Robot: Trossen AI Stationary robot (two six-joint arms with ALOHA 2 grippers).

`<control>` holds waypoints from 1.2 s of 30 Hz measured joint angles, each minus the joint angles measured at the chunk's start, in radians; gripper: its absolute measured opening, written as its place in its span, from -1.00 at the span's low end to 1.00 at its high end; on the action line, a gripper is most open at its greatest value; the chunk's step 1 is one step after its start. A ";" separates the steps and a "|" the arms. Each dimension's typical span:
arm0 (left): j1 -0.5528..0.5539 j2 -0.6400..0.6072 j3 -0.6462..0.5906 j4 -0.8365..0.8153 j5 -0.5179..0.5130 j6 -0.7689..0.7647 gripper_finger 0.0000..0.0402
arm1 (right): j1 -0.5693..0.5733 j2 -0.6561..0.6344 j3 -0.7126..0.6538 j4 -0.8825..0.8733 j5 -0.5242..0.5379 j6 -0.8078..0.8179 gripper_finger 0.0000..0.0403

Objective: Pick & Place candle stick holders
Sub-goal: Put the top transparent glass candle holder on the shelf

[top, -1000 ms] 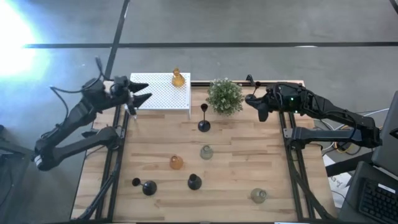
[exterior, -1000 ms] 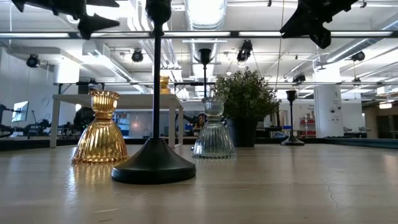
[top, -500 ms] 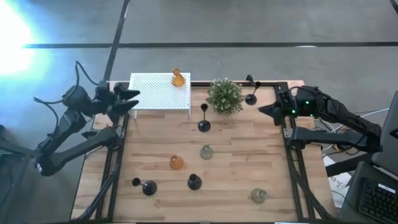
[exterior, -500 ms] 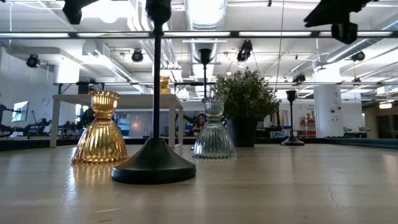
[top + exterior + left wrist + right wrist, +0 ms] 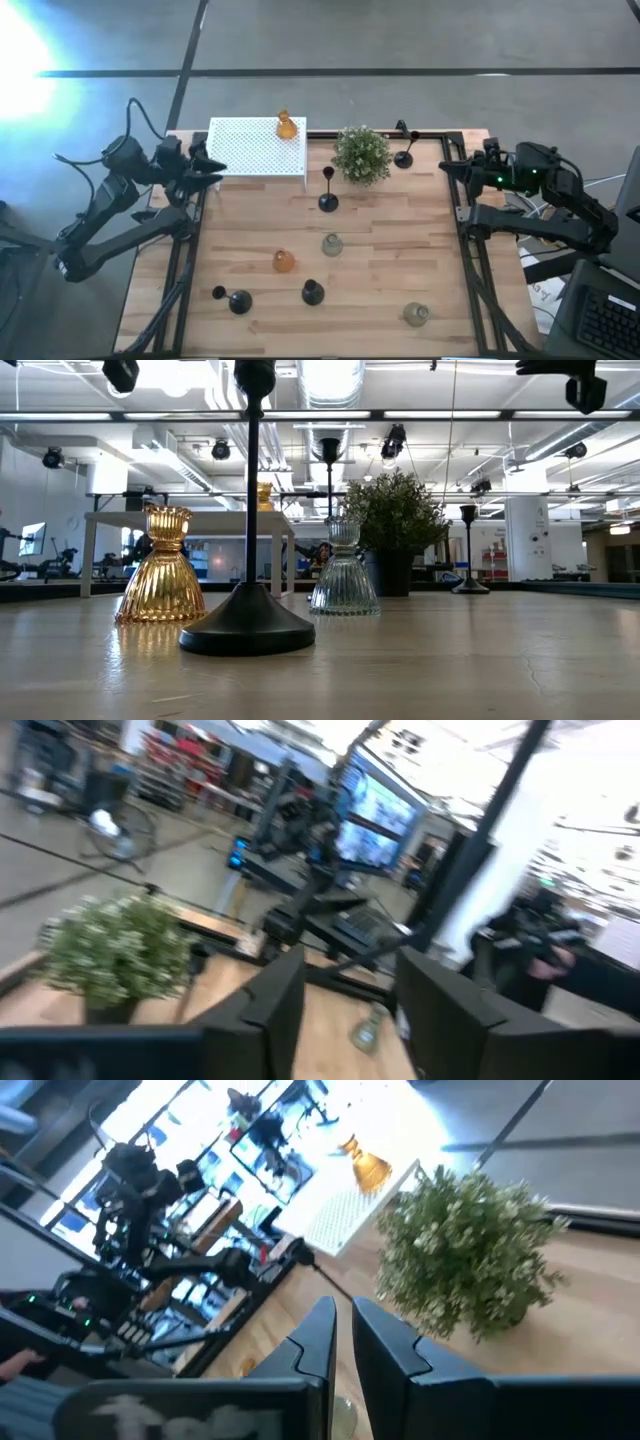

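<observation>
Left gripper (image 5: 212, 170) sits over the bench's left side, fingers parted, holding nothing. Amber glass holder (image 5: 286, 126) tops the white perforated box (image 5: 256, 146); other candle stick holders dot the wooden bench (image 5: 380, 250). Right gripper (image 5: 447, 167) at the right edge, fingers nearly together, empty.

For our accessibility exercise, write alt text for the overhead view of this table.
Wooden table seen from above, scattered with small black, amber and clear glass candle stick holders; one amber glass holder stands on a white perforated box beside a bushy green potted plant. Two dark robot arms wait at the left and right edges.
</observation>
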 joint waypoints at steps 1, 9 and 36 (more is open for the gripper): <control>0.000 0.009 0.005 0.001 0.019 -0.001 -0.33 | 0.000 -0.003 0.000 0.000 0.011 0.000 -0.84; 0.000 0.087 0.045 0.005 0.104 0.039 -0.85 | 0.000 0.004 0.000 0.007 0.015 0.004 -0.84; -0.318 0.348 0.061 -0.030 -0.149 0.379 -1.00 | 0.000 0.167 0.031 0.276 -0.128 -0.099 -0.96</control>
